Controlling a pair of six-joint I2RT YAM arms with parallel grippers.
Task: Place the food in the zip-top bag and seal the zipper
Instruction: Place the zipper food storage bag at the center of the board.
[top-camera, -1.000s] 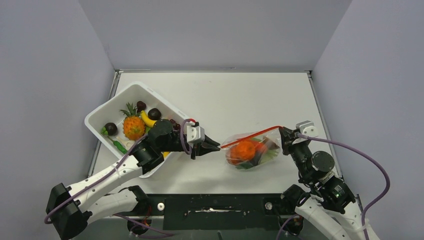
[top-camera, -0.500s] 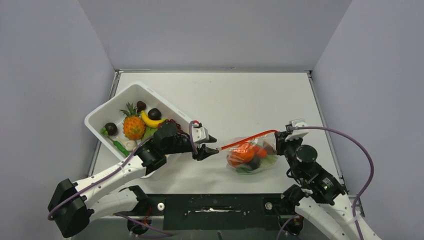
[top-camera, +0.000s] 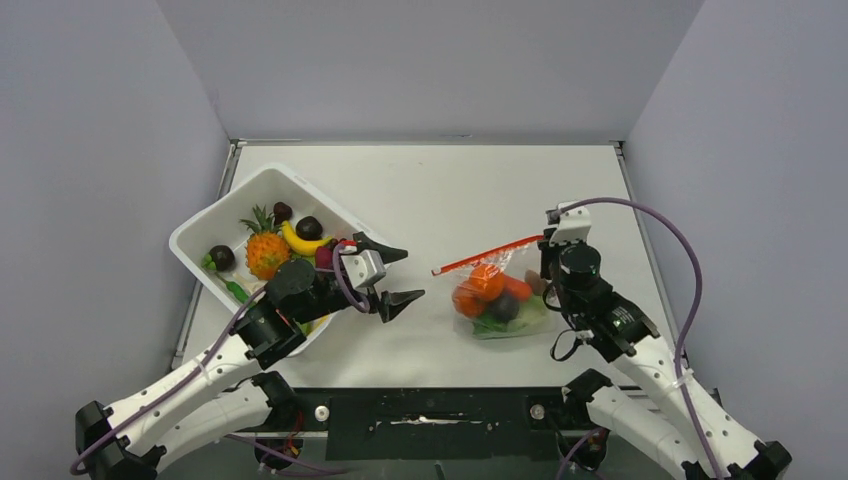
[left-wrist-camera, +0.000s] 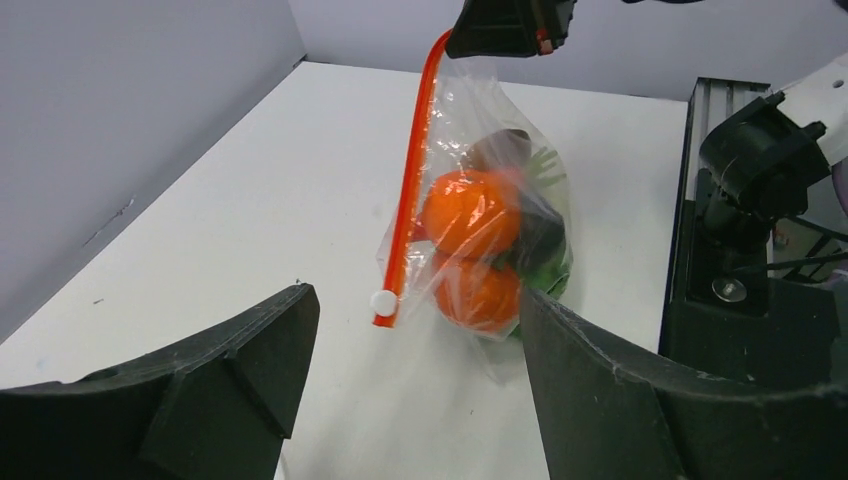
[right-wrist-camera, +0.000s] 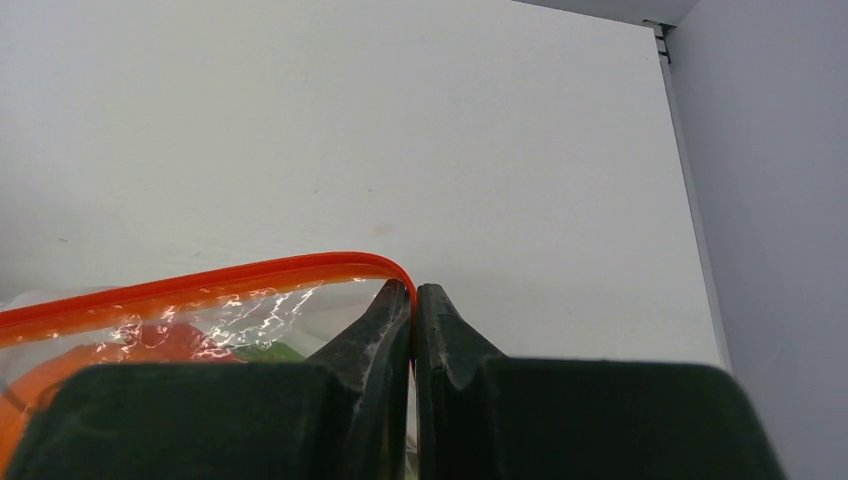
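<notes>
The zip-top bag (top-camera: 520, 312) hangs from its right top corner, with my right gripper (top-camera: 547, 247) shut on that end of the red zipper (top-camera: 490, 254). Inside it are two oranges (top-camera: 478, 288), a dark plum and green lettuce. In the left wrist view the bag (left-wrist-camera: 520, 150) dangles ahead, and the zipper (left-wrist-camera: 412, 180) carries a white slider (left-wrist-camera: 384, 300) at its free end. My left gripper (top-camera: 410, 273) is open and holds nothing, a short way left of that end. In the right wrist view the fingers (right-wrist-camera: 385, 320) pinch the zipper (right-wrist-camera: 200, 285).
The white tub (top-camera: 215, 215) at the left holds a pineapple (top-camera: 266, 252), a banana (top-camera: 297, 240), dark plums (top-camera: 310, 227) and other food. My left arm lies across the tub's near right corner. The table's side rails run along both edges.
My left gripper has let go of the zipper's left end, opened wide and drawn back to the left. My right gripper has carried its corner of the bag down and away, and the bag swung under it.
</notes>
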